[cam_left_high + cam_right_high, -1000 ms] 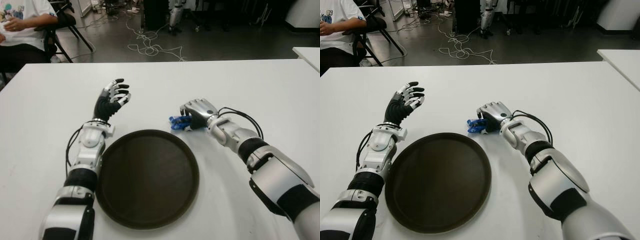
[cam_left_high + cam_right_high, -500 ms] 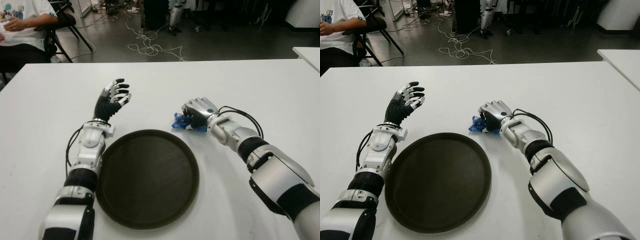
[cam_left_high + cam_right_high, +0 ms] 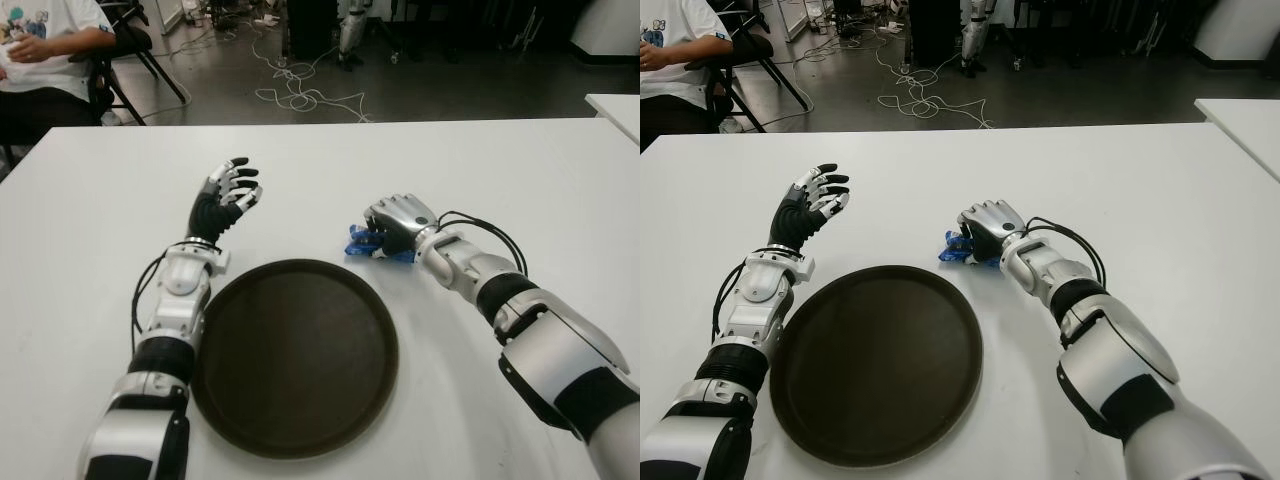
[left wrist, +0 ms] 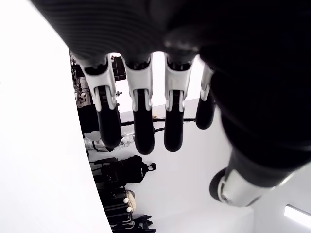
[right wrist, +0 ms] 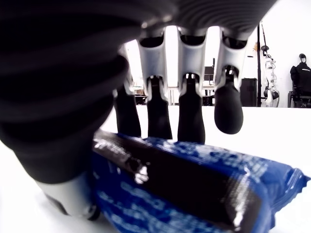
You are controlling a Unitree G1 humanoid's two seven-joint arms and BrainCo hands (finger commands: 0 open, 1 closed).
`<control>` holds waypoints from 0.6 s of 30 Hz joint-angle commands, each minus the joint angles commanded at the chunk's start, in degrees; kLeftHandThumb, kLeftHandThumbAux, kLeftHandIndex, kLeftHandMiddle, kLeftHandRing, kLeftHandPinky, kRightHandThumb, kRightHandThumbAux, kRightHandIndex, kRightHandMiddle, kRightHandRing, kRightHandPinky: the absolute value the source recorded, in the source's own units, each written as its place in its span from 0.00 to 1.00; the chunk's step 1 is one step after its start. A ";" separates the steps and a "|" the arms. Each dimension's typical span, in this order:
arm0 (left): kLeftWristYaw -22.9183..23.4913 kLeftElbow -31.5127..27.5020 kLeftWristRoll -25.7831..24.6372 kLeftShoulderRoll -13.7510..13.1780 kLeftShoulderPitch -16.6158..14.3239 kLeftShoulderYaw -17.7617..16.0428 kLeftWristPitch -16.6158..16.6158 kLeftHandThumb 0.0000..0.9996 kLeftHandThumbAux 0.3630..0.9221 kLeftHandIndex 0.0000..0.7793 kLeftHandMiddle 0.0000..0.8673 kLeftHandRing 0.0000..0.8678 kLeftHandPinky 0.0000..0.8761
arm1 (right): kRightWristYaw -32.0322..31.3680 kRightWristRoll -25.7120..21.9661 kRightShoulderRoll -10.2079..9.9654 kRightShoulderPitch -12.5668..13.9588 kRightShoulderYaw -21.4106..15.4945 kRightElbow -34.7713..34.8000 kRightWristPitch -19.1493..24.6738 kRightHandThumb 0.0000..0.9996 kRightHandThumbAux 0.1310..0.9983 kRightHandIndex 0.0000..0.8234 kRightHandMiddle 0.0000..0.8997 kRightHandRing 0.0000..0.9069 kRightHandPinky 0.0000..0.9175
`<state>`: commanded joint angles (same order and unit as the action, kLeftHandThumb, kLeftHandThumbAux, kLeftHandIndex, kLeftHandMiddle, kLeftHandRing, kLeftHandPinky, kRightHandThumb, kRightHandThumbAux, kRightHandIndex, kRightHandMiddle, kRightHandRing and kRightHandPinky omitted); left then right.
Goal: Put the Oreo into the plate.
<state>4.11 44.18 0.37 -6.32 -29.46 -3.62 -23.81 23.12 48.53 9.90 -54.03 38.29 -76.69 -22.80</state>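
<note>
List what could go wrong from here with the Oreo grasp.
1. The right hand covers the Oreo pack from above, its fingers curled over the far edge. The glossy wrapper could slip out on lifting.
2. The pack lies just beyond the plate rim, so a low carry may snag on that raised rim.
3. The left hand is open beside the plate, away from the path; little risk there.

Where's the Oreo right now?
The Oreo lies on the table under the right hand, whose fingers curl over it, just beyond the plate's far right rim.
</note>
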 joint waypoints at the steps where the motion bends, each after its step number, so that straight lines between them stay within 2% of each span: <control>1: -0.05 0.01 0.06 0.00 0.00 0.03 0.04 0.21 0.58 0.26 0.32 0.30 0.31 | 0.13 -0.03 0.02 0.02 -0.05 0.01 -0.06 0.15 0.79 0.72 0.84 0.84 0.81; 18: 0.30 0.48 -0.43 0.12 -0.18 -0.21 -0.07 0.24 0.60 0.26 0.32 0.31 0.33 | 2.16 0.07 0.60 -0.17 -0.29 -0.01 -0.48 0.13 0.81 0.73 0.85 0.85 0.82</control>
<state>4.41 44.66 -0.05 -6.21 -29.64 -3.83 -23.88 25.28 48.60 10.50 -54.20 38.00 -76.70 -23.28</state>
